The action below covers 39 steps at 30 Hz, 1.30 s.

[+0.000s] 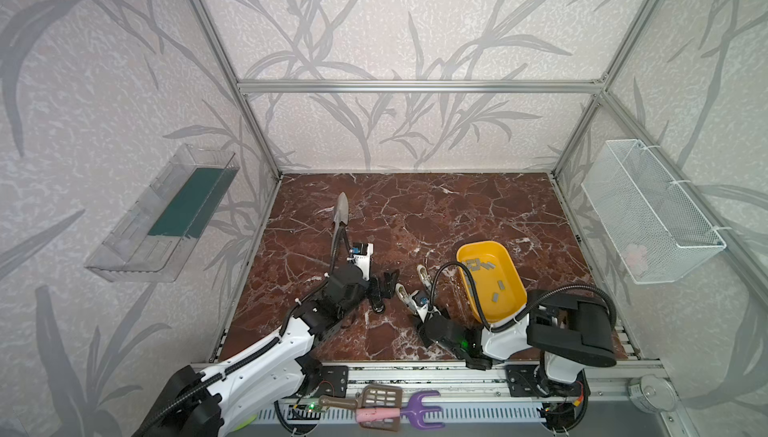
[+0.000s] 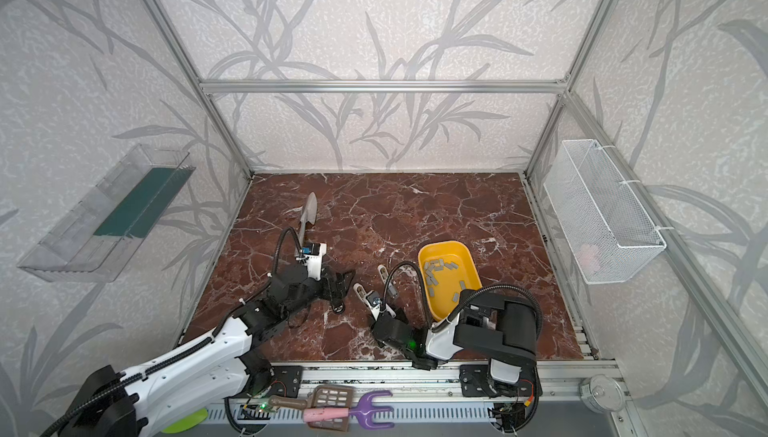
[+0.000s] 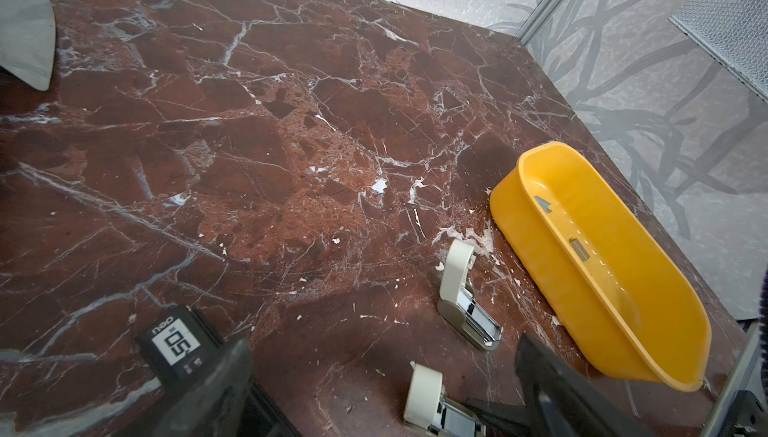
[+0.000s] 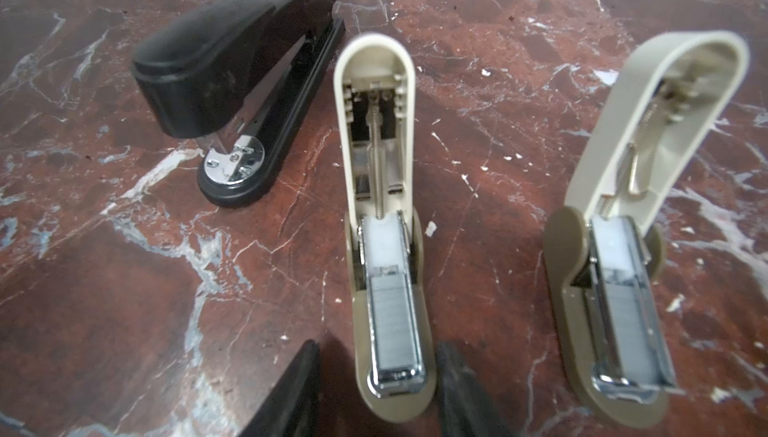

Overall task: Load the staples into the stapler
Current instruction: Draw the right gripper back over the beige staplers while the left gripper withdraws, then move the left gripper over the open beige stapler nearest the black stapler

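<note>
One red marble tabletop (image 1: pixel 457 214), leafy wallpaper (image 1: pixel 415 19), left end effector (image 3: pixel 378 356) agape, right end effector (image 4: pixel 378 352) parted astride cream stapler (image 4: pixel 376 52).

Robot-laboratory test cell: an aluminium frame (image 1: pixel 419 86) with leaf-patterned wall panels (image 1: pixel 374 19) encloses a marble-look worktop (image 1: pixel 415 214); wire basket (image 1: pixel 648 210) at 3 o'clock, clear bin (image 1: pixel 162 214) at 9 o'clock, mounting rail (image 1: pixel 415 381) at 6 o'clock.

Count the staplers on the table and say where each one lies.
3. The black stapler, closed, lies farthest from the yellow tray. A cream stapler, lid open, lies beside it; a second cream stapler, also open, lies nearest the tray. None seems hidden.
</note>
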Each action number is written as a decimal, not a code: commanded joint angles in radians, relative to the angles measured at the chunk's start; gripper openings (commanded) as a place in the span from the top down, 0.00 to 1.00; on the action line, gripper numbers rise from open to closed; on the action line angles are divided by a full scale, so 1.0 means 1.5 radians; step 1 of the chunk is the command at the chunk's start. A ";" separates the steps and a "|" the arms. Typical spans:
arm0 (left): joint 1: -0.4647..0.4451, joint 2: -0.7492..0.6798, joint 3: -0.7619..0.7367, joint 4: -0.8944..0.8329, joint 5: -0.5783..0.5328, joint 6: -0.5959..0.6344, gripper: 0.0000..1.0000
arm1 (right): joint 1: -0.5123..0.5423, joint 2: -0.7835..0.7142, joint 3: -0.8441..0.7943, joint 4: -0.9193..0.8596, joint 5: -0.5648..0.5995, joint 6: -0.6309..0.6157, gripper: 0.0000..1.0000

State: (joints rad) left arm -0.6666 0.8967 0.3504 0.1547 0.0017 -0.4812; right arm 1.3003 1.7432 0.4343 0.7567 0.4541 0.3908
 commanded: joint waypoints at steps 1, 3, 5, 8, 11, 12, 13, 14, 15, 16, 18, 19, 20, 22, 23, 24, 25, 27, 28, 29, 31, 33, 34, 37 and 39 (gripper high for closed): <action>0.000 0.014 0.000 0.035 0.012 0.002 0.01 | -0.002 0.033 0.003 -0.065 -0.020 0.002 0.59; -0.001 0.025 0.003 0.040 0.015 -0.003 0.01 | -0.002 0.037 0.006 -0.064 -0.021 0.001 0.60; -0.001 0.036 0.007 0.041 0.015 -0.007 0.01 | -0.002 0.040 0.007 -0.064 -0.014 -0.001 0.61; -0.001 0.054 0.007 0.051 0.016 -0.009 0.01 | -0.005 0.050 0.010 -0.062 -0.007 -0.006 0.61; -0.001 0.069 0.008 0.054 0.017 -0.017 0.01 | -0.008 0.052 0.013 -0.072 -0.006 -0.001 0.56; -0.001 0.073 0.009 0.056 0.020 -0.018 0.01 | -0.007 0.052 0.013 -0.075 -0.008 0.002 0.56; 0.000 0.079 0.011 0.058 0.022 -0.021 0.01 | -0.007 0.051 0.012 -0.076 -0.012 0.005 0.58; 0.000 0.083 0.013 0.059 0.025 -0.020 0.01 | -0.007 0.050 0.010 -0.074 -0.014 0.006 0.59; 0.000 0.087 0.017 0.060 0.028 -0.021 0.01 | -0.008 0.050 0.008 -0.073 -0.015 0.007 0.61; -0.001 0.092 0.020 0.060 0.031 -0.022 0.01 | -0.007 0.050 0.006 -0.070 -0.016 0.009 0.65; 0.000 0.100 0.020 0.066 0.036 -0.024 0.02 | -0.007 0.053 0.003 -0.061 -0.016 0.007 0.70; 0.000 0.102 0.021 0.069 0.036 -0.025 0.03 | -0.007 0.054 0.002 -0.057 -0.016 0.007 0.72; 0.000 0.104 0.019 0.071 0.037 -0.027 0.04 | -0.007 0.054 0.001 -0.056 -0.015 0.008 0.73; 0.000 0.107 0.016 0.075 0.037 -0.032 0.05 | -0.007 0.051 0.000 -0.055 -0.015 0.011 0.75; 0.000 0.108 0.013 0.080 0.039 -0.032 0.05 | -0.007 0.050 0.000 -0.055 -0.015 0.013 0.76; 0.000 0.110 0.013 0.080 0.042 -0.033 0.05 | -0.008 0.049 0.000 -0.055 -0.014 0.015 0.77; 0.000 0.112 0.014 0.080 0.046 -0.034 0.06 | -0.007 0.049 0.000 -0.055 -0.012 0.019 0.79; -0.001 0.114 0.013 0.079 0.049 -0.035 0.07 | -0.009 0.050 0.001 -0.056 -0.002 0.025 0.80; -0.001 0.116 0.012 0.081 0.051 -0.036 0.07 | -0.010 0.052 0.003 -0.057 0.005 0.028 0.80; 0.000 0.117 0.011 0.083 0.052 -0.038 0.08 | -0.011 0.054 0.005 -0.060 0.010 0.033 0.81; -0.001 0.119 0.009 0.088 0.056 -0.042 0.10 | -0.017 0.057 0.009 -0.070 0.016 0.051 0.83; -0.001 0.121 0.007 0.095 0.063 -0.045 0.10 | -0.022 0.057 0.007 -0.065 0.013 0.066 0.84; 0.000 0.124 0.006 0.097 0.066 -0.046 0.10 | -0.025 0.057 0.004 -0.058 0.010 0.071 0.84; 0.000 0.135 0.010 0.097 0.066 -0.043 0.10 | -0.025 0.056 0.005 -0.045 0.001 0.070 0.84; -0.001 0.148 0.013 0.100 0.072 -0.043 0.10 | -0.024 0.059 0.011 -0.044 0.000 0.066 0.84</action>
State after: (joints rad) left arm -0.6666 1.0996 0.3534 0.2806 0.0921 -0.5404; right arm 1.2716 1.7874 0.4648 0.7959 0.4702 0.4648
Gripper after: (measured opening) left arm 0.897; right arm 0.302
